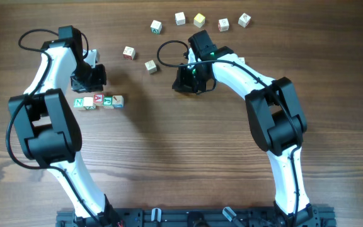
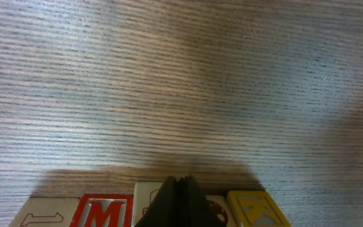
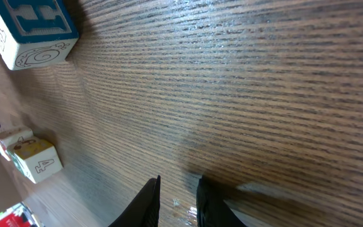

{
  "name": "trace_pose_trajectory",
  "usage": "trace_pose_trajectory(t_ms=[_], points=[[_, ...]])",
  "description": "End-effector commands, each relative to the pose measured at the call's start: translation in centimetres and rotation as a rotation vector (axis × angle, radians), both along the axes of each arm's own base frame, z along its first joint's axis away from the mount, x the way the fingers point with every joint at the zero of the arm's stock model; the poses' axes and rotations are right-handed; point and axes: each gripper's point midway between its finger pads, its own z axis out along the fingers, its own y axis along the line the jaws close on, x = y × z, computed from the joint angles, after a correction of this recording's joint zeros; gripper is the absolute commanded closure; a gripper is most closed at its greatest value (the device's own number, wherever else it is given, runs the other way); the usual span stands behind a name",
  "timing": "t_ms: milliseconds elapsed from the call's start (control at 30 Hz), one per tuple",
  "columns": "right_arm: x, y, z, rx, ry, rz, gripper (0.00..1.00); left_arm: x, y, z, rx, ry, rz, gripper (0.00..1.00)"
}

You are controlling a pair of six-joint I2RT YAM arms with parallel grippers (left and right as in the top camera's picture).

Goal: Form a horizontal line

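The wooden table (image 1: 188,164) carries a row of five letter cubes (image 1: 98,101) and scattered loose cubes (image 1: 180,18).

Overhead looks straight down at the brown wooden table (image 1: 169,157). The left wrist view, close up, shares the white letter-cube row (image 1: 98,101)

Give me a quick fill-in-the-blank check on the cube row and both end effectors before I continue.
1. The row of letter cubes holds ___ cubes.
2. In the overhead view, its leftmost cube shows a green letter ___.
3. The left end effector has its jaws ___.
4. The right end effector grips ___.
Missing words: five; N; shut; nothing.
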Motion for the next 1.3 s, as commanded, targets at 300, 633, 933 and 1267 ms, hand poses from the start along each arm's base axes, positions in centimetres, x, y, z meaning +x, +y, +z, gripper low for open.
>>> trace_pose_trajectory(t_ms=[300, 633, 933, 1267], points=[[-0.8, -3.6, -5.7, -0.201, 0.032, -0.036, 0.78, -0.5, -0.6, -0.1, -0.020, 0.027, -0.020, 0.96], [-0.8, -3.6, -5.7, -0.201, 0.033, -0.036, 0.78, -1.0, -0.6, -0.1, -0.023, 0.047, -0.020, 0.96], [-0.8, -3.6, -5.7, -0.201, 0.032, -0.036, 0.78, -1.2, -0.7, -0.1, -0.025, 0.056, -0.019, 0.96], [-0.8, -3.7, -5.7, -0.203, 0.032, -0.036, 0.78, -0.7, -0.6, -0.1, -0.022, 0.036, -0.009, 0.96]])
